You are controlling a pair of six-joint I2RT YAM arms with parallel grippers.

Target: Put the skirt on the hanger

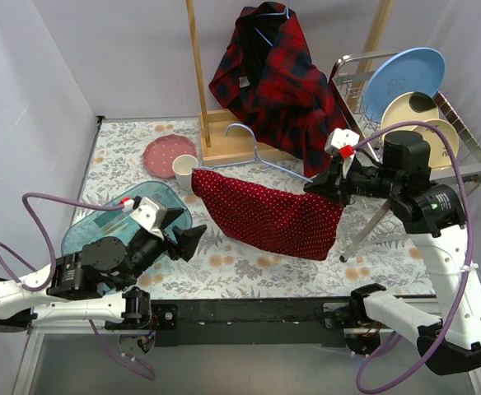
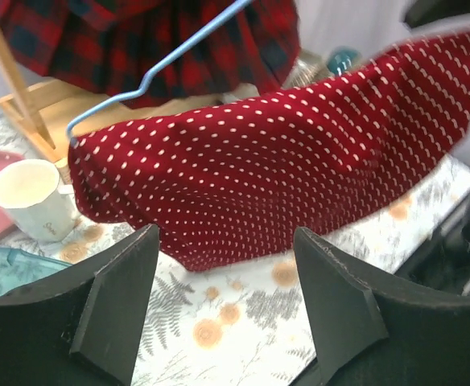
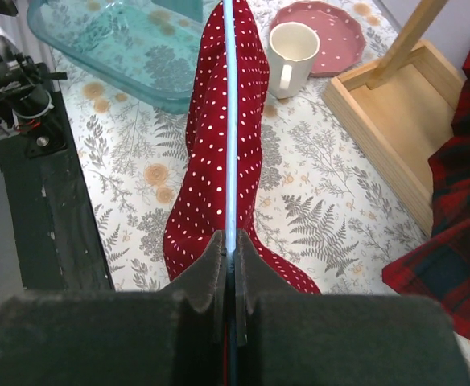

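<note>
Red polka-dot skirt (image 1: 269, 214) is draped over the blue wire hanger (image 3: 228, 121), fabric falling on both sides, the whole thing up off the table between the white mug (image 1: 184, 171) and the dish rack (image 1: 471, 156). The right gripper (image 3: 231, 245) is clamped tight on the hanger wire at its right end, and some fabric looks pinched in with it. The left gripper (image 2: 225, 241) has its jaws apart and empty, just short of the lower hem. My read: draping is basically done. What's left is evening out the cloth, then hanging it up or setting it down.
</note>
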